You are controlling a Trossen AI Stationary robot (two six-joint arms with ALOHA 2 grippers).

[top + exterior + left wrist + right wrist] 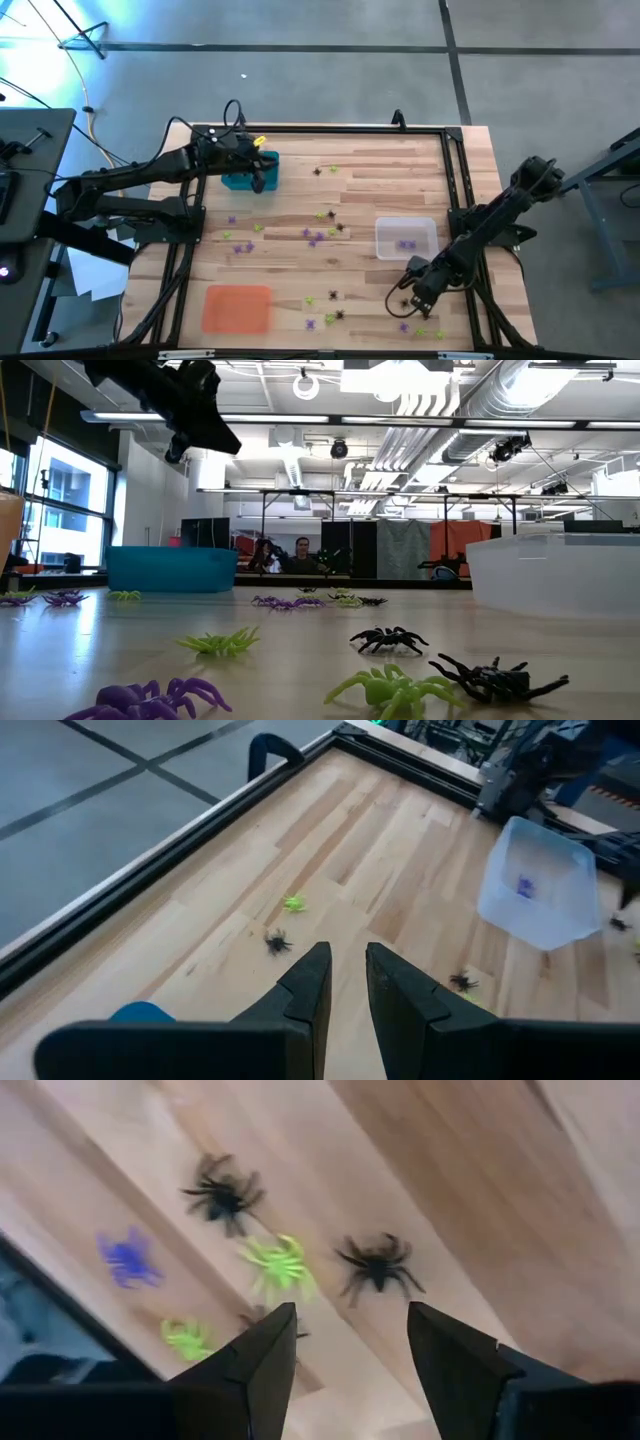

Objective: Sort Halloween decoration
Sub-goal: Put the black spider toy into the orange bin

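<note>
Wooden table (400, 190) holds most spiders (318, 236) loose; sorting has barely begun. At left, left gripper (258, 182), fingers nearly together and empty, hovers by teal tray (240, 180); clear tray (405, 238) holds some purple ones; right gripper (418, 290), fingers apart, hangs over a black spider (377, 1264)

Two dark, jointed arms, each ending in a black two-fingered tool (345, 1345) with wedge-shaped fingers.

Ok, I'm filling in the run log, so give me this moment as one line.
left gripper: over teal tray, narrow gap, nothing seen held | right gripper: open, low over black spider | clear tray: purple spiders inside
</note>
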